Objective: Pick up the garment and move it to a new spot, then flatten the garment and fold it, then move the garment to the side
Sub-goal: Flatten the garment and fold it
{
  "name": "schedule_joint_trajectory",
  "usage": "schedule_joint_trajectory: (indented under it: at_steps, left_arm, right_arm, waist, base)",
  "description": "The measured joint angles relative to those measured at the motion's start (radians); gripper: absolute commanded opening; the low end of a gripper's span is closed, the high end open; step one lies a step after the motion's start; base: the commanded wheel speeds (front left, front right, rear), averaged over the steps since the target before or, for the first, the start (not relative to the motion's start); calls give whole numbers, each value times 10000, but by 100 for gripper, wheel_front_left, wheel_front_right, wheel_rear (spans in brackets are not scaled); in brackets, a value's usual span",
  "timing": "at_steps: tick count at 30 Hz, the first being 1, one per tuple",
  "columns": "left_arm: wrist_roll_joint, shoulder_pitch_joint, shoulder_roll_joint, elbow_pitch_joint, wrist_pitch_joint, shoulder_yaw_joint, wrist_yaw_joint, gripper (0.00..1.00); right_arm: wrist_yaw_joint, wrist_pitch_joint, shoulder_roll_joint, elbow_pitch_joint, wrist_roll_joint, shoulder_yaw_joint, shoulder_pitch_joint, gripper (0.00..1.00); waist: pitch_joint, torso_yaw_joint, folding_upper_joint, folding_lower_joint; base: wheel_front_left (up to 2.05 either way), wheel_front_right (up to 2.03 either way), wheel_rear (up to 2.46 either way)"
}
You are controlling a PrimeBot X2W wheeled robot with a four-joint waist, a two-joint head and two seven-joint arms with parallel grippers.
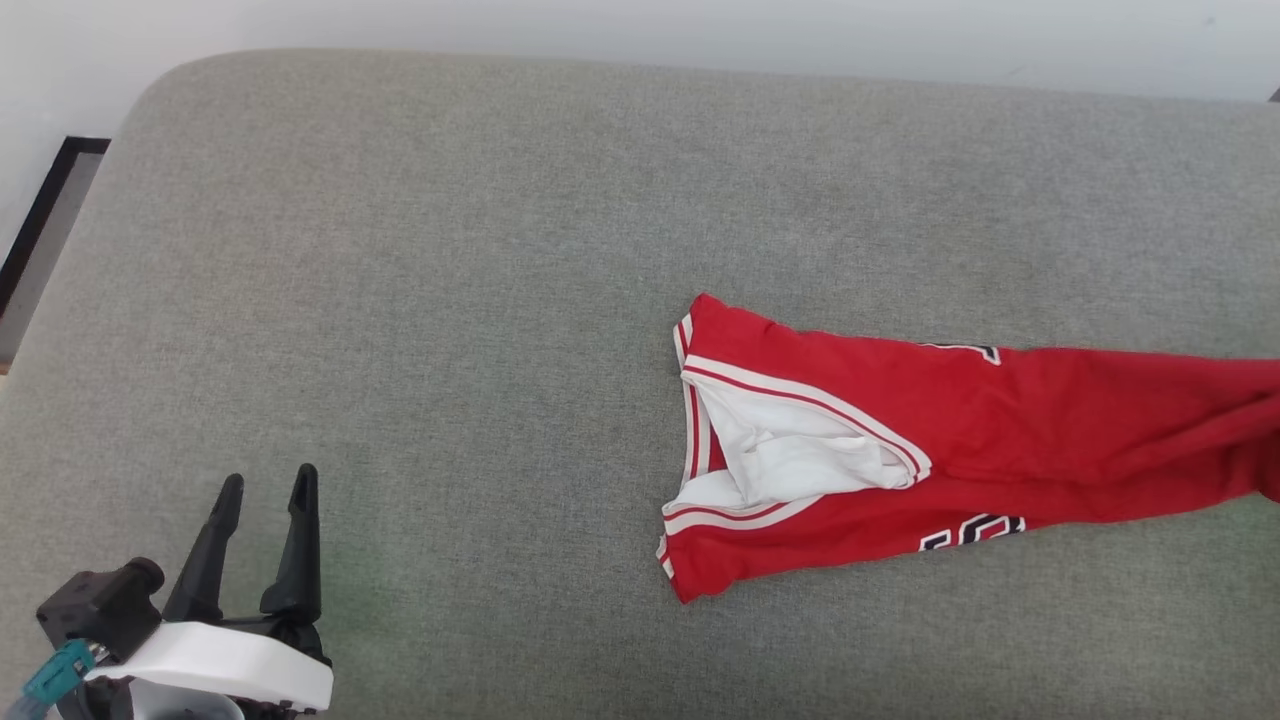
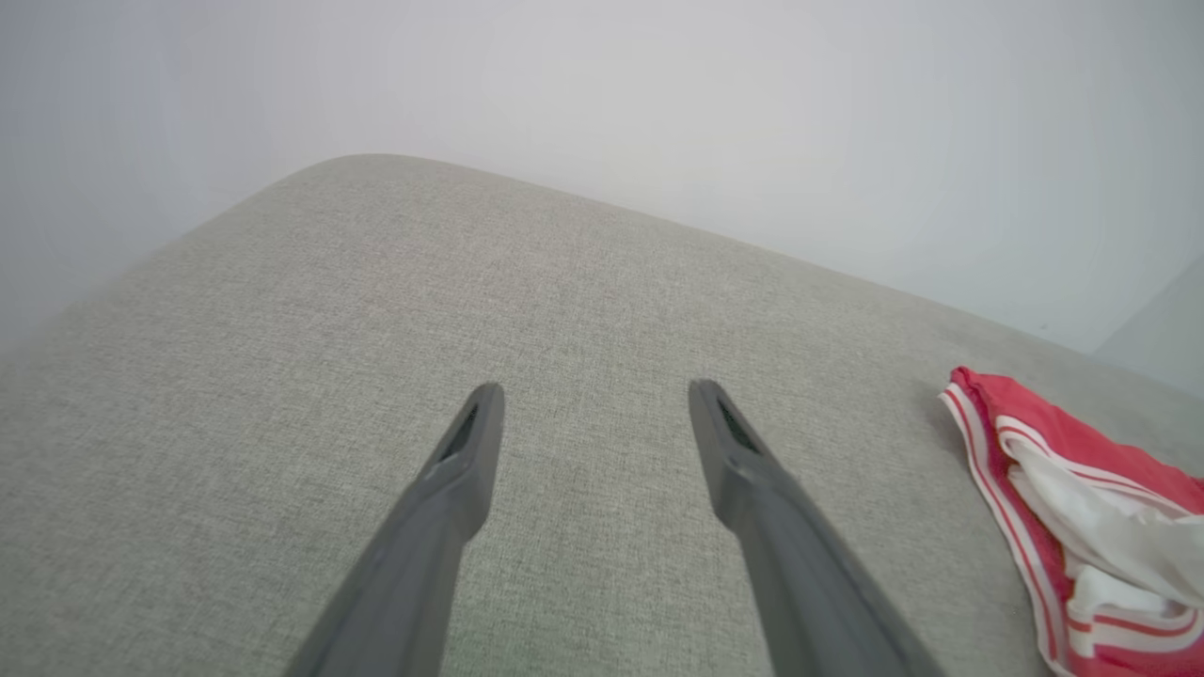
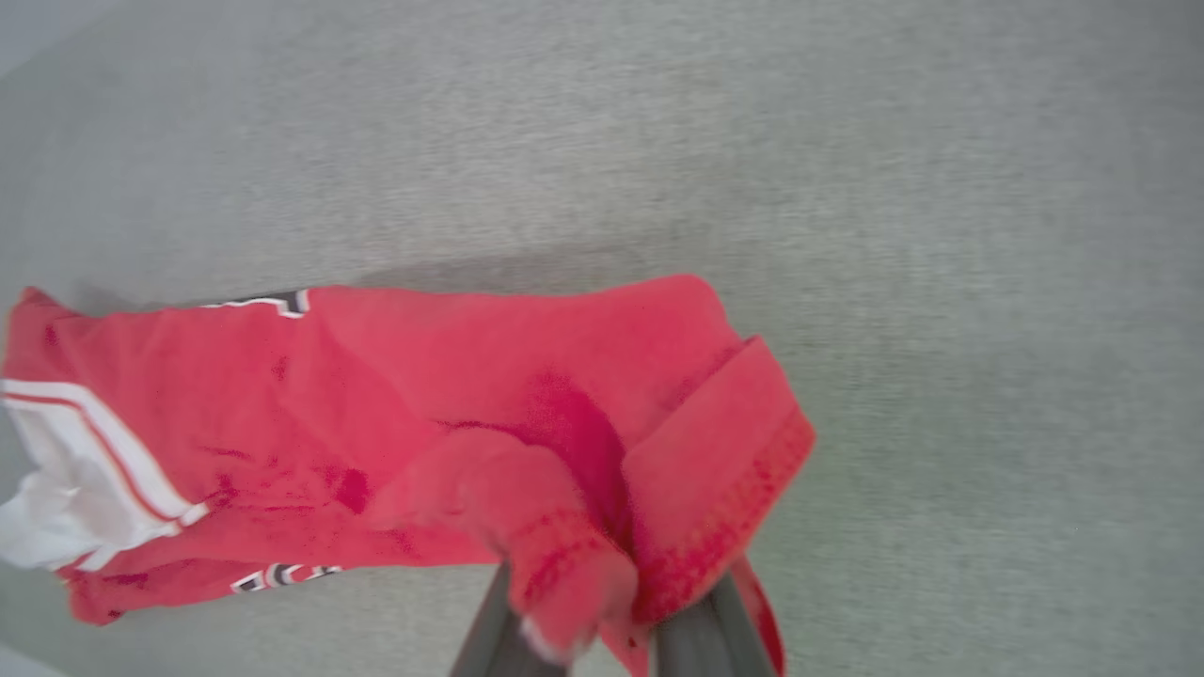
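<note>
Near left, the left hand (image 1: 268,476) stood wide and empty over the grey cushion (image 1: 450,250). Farther right, the right hand (image 3: 602,621) pinched one bunched hem of the red shirt (image 1: 1000,420). The rest lay stretched leftward. So small a pinch could slip under drag.

Grey woven cushion (image 1: 450,250) with rounded corner at 11 o'clock, pale wall (image 1: 700,30) at 12 o'clock, dark strip (image 1: 40,215) at 9 o'clock
</note>
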Motion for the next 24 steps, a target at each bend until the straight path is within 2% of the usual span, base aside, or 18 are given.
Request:
schedule_joint_trajectory:
  at_steps: [6,13,18,24]
  left_arm:
    - [247,107,-230,90,0,286,-209,100]
    - [372,180,-357,100,0,290,-336,100]
    - [439,49,-495,194,0,59,-422,100]
    - [458,-229,-585,437,0,-221,-508,100]
  right_arm:
    - [0,380,585,-1910,876,349,452,0]
    - [0,688,1394,-3833,807,1536,714,0]
    - [0,593,2069,-4038,596,2671,440,0]
    - [0,88,2640,-3340,263,3883,-271,0]
  waist:
    - [-172,-24,0,0]
    - [-269,191,0,1]
    - [-258,517,0,0]
    - [-233,999,0,0]
  base:
    - [0,0,0]
    - [0,0,0]
    - [0,0,0]
    - [0,0,0]
